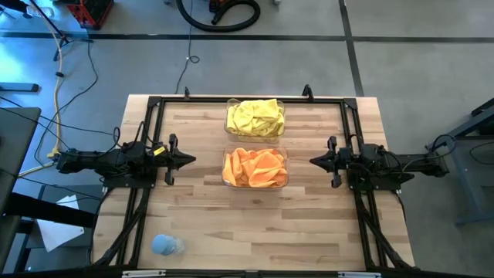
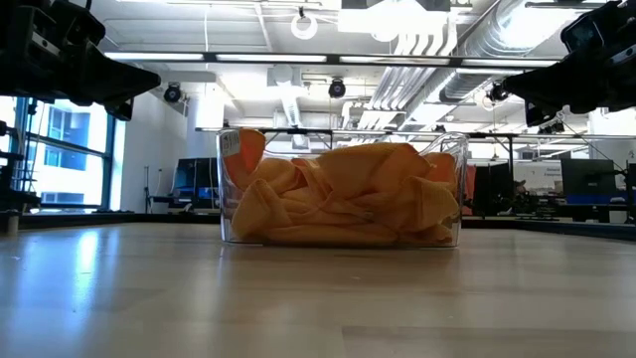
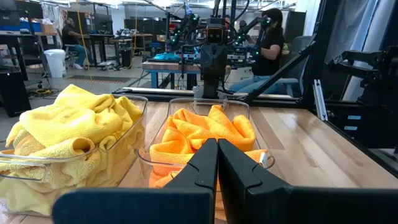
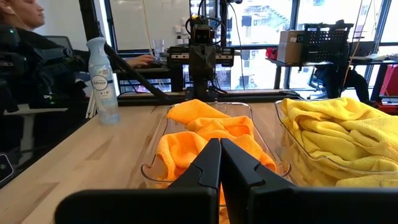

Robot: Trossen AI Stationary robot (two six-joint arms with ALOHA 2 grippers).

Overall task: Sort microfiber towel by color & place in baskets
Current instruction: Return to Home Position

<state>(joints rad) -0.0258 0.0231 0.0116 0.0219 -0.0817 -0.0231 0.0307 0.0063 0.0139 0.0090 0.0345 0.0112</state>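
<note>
Left tool [image 1: 189,160]: hangs above the left side of the desk [image 1: 201,224], tips aimed inward at the middle, fingers pressed together [image 3: 217,163] with nothing between them. A pale spray bottle [image 4: 102,81] stands upright on the desk's left part, well apart from the baskets, on the side away from the yellow load. A black frame [image 1: 247,99] runs round the work area. Centre of the desk: two clear baskets just beside each other, one behind the other. The far basket [image 1: 282,106] holds the yellow towels [image 1: 255,117], rumpled and heaped above the rim. The near basket [image 1: 288,170] holds the orange towels [image 1: 255,168], also rumpled; in the low view they fill it wall to wall and reach about up to the rim. Right tool [image 1: 315,161]: hangs above the right side of the desk, level with the near basket and facing my left tool across it, fingers pressed together [image 4: 220,163], holding nothing.
</note>
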